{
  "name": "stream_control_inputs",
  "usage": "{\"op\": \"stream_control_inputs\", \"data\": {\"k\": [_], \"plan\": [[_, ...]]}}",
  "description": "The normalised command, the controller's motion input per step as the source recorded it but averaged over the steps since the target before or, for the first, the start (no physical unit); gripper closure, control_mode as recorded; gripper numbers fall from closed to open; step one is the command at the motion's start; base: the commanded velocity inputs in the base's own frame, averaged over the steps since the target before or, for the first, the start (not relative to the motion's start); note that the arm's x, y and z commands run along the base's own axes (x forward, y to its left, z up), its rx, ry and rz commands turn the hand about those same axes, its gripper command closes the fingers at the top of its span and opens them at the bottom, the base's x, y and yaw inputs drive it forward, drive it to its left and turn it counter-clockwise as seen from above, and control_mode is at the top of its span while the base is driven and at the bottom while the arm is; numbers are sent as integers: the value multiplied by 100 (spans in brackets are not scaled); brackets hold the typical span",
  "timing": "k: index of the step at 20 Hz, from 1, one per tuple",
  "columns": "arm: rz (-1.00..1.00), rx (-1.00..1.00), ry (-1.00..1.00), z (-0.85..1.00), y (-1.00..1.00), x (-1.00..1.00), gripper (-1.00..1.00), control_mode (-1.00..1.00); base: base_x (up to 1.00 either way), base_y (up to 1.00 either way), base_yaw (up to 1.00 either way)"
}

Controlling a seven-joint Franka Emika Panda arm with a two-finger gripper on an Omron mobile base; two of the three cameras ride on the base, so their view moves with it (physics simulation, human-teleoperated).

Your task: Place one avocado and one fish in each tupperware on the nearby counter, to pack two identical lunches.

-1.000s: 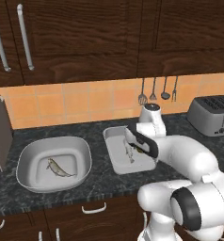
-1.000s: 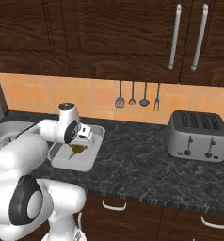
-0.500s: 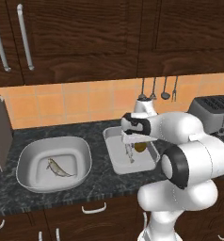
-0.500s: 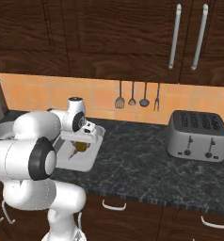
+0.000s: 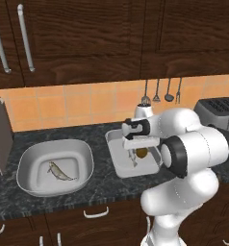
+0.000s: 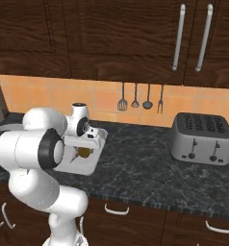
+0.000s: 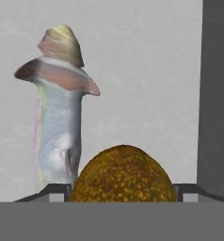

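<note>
speckled brown-olive avocado (image 7: pixel 123 175) sits between the spread gripper (image 7: pixel 123 188) jaws (contact unclear), beside a smooth silvery fish (image 7: pixel 57 127) in the matte pale tupperware (image 5: pixel 117 166).

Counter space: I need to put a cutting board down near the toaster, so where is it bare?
The counter is bare between the tupperware and the toaster, below the hanging utensils. It is crowded at the tupperware: the gripper hangs over it with an avocado between its jaws and a fish beside it. A narrow strip also separates it from the white bowl.
</note>
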Motion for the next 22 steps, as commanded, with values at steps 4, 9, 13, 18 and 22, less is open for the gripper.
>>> {"op": "stream_control_inputs", "data": {"k": [4,9,13,18,22], "plan": [[0,0,-4,-1,8,52,100,-100,0,0,0],[0,0,-1,-2,3,5,100,-100,0,0,0],[0,0,-1,0,0,-4,-100,-100,0,0,0],[0,0,-1,4,0,-16,-100,-100,0,0,0],[0,0,-11,46,0,-53,-100,-100,0,0,0]]}}
